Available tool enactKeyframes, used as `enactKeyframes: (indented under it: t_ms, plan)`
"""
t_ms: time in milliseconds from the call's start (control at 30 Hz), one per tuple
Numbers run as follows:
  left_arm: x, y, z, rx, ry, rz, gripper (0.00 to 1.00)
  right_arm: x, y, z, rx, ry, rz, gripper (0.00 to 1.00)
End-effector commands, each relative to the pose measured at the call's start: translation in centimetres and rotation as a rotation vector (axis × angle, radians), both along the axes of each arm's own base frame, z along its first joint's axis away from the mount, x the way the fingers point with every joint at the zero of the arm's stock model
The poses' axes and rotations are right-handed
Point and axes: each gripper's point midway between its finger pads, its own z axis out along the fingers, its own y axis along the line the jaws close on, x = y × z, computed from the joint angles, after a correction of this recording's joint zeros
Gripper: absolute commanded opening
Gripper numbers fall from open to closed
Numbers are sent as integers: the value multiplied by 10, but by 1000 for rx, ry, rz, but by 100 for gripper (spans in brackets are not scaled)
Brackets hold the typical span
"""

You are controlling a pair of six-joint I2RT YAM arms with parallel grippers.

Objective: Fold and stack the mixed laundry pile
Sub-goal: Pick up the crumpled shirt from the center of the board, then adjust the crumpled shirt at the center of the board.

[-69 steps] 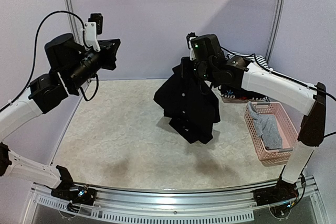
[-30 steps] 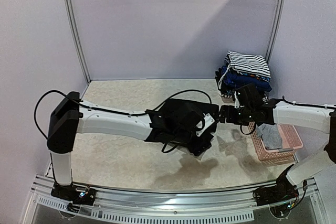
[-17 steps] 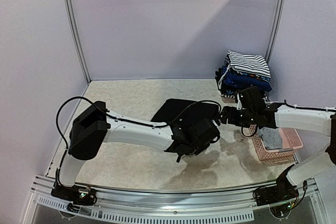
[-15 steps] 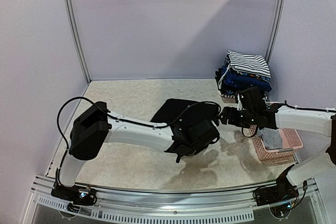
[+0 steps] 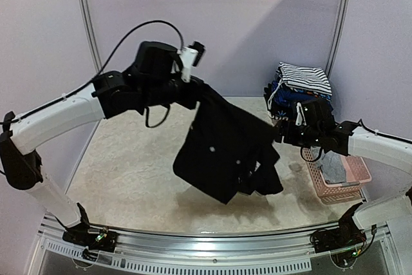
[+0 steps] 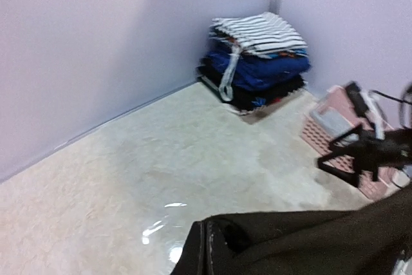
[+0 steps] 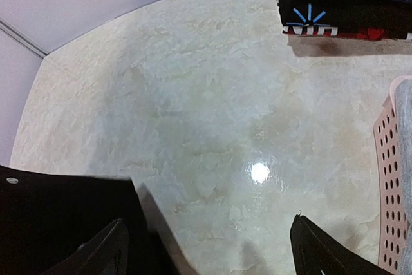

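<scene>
Right, my left end effector [image 5: 192, 92] is raised high over the back of the worktop [image 5: 129, 159]. Its jaws are pressed together on the top edge of the large black garment [image 5: 225, 152]. The cloth hangs from that grip in a slanted sheet, with small white dots showing on its front. Its lower hem sits low over the middle of the worktop, and I cannot tell whether it touches the surface. From the left wrist camera I only get a dark fold of it along the bottom edge, and the closed fingertips show beside it.

My right end effector [image 7: 207, 223] is low, at the garment's right edge, with its fingers [image 7: 116, 246] spread wide and only bare worktop between them. The black cloth lies just beside the left-hand finger in that view, though I cannot tell if they meet.

In the far right corner stands a stack of folded clothes [image 5: 293, 98], with the black-and-white striped garment [image 5: 304, 78] on top. The grey garment [image 5: 333, 169] lies inside the pink lattice basket [image 5: 351, 188] at the right side, near the right arm.
</scene>
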Motion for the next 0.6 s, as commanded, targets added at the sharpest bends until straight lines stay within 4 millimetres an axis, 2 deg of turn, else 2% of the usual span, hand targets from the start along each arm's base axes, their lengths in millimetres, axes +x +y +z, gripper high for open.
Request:
enactKeyframes:
  t_ms: [0, 133, 167, 200, 233, 300, 400, 467, 567]
  plan:
    - [45, 59, -97, 28, 276, 99, 0, 7, -2, 14, -31, -22, 3, 88]
    - [62, 97, -165, -5, 418, 146, 8, 7, 5, 9, -26, -11, 41, 88]
    - [62, 102, -181, -19, 455, 139, 16, 5, 9, 8, -19, -7, 65, 88]
    - [65, 109, -193, -24, 469, 155, 30, 4, 13, 7, -9, -2, 88, 88]
    - [66, 116, -204, -15, 482, 171, 39, 4, 16, 5, -9, -1, 108, 88]
    - [64, 125, -213, 12, 475, 199, 51, -1, 29, 5, 26, 7, 176, 88]
    - [59, 132, -203, 28, 436, 213, 66, -10, 53, 3, 54, 10, 289, 87]
    - [55, 138, -193, 64, 399, 234, 71, -21, 74, 3, 47, -4, 378, 87]
    - [37, 141, -181, 139, 351, 235, 73, -42, 109, 3, 15, -25, 517, 87]
